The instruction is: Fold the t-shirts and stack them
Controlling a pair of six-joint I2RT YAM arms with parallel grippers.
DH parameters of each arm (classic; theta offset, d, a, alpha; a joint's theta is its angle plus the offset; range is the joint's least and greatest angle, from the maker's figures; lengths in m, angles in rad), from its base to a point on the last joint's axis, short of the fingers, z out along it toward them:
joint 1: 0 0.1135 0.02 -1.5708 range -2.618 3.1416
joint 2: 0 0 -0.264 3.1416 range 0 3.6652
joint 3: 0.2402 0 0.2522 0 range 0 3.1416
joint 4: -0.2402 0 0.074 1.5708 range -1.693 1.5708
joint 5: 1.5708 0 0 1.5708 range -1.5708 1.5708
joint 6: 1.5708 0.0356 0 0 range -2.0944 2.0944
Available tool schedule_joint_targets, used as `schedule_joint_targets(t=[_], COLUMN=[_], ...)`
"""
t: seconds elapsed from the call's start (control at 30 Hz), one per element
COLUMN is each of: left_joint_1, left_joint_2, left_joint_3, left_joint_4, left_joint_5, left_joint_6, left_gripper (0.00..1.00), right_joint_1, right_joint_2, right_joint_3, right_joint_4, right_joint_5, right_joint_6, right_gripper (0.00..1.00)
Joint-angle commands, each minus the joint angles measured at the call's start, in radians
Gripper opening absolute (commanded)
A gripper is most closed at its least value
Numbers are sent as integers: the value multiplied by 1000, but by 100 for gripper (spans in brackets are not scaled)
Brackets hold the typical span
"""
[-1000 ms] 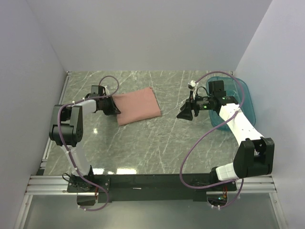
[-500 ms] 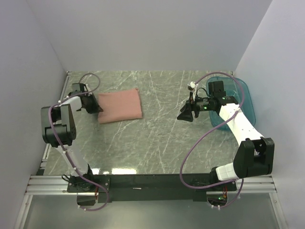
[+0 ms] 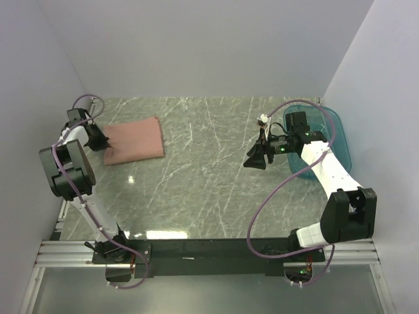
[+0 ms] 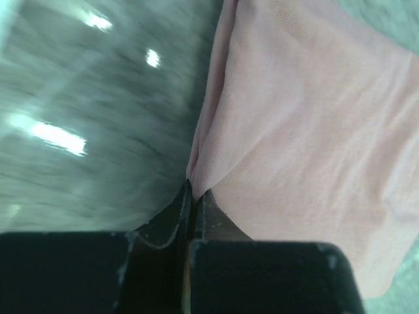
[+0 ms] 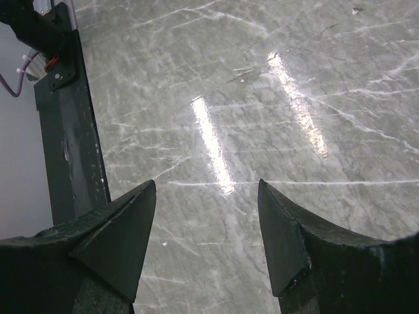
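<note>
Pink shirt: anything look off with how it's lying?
Slightly. The folded shirt lies skewed to the table's edges, near the far-left corner, and its fabric puckers where the left gripper is shut on its edge. No damage shows. The right gripper hangs open over bare table, holding nothing.

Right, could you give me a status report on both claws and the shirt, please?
Left claw shut on edge of folded dusty-pink cotton t-shirt. Right claw open, empty. Nothing in the way.

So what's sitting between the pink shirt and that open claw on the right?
Only bare table between the t-shirt and right gripper, seen in the top view.
</note>
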Motion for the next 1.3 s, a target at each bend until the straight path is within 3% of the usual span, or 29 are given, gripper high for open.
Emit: schedule_joint_targets(t=[0.0,0.1,0.13,0.23,0.37,0.5,0.67,0.83,0.87,1.07,1.17,1.27], left_joint_1=[21,34,37,45,48,44,-70,-231,-248,-366,-423,-472], left_joint_2=[10,4,-14,-72,-191,-375,-615,-864,-899,-1140,-1249,-1341], left_joint_3=[70,93,90,70,27,-73,-218,-356,-376,-537,-619,-685], left_joint_4=[-48,-63,-60,-41,-11,78,115,114,115,158,187,190], left_joint_5=[-79,-131,-147,-211,-263,-135,19,111,115,89,-7,-81], left_joint_6=[28,24,20,2,-42,-88,-79,-4,19,85,100,111], left_gripper=[1,11,24,49,62,75,80,99,99,100,99,99], right_joint_1=[-7,-9,-7,-7,-7,-6,-7,-35,-44,-87,-99,-99], right_joint_2=[8,8,8,6,5,-6,-93,-281,-309,-480,-555,-653], right_joint_3=[49,51,49,48,46,39,14,-78,-89,-132,-180,-308], right_joint_4=[-26,-29,-28,-26,-20,3,40,165,190,287,360,468], right_joint_5=[-26,-20,-19,-8,17,73,234,431,461,696,797,990], right_joint_6=[-26,-29,-28,-26,-21,-3,25,110,133,305,445,596], right_gripper=[70,70,70,70,70,70,70,75,76,91,99,100])
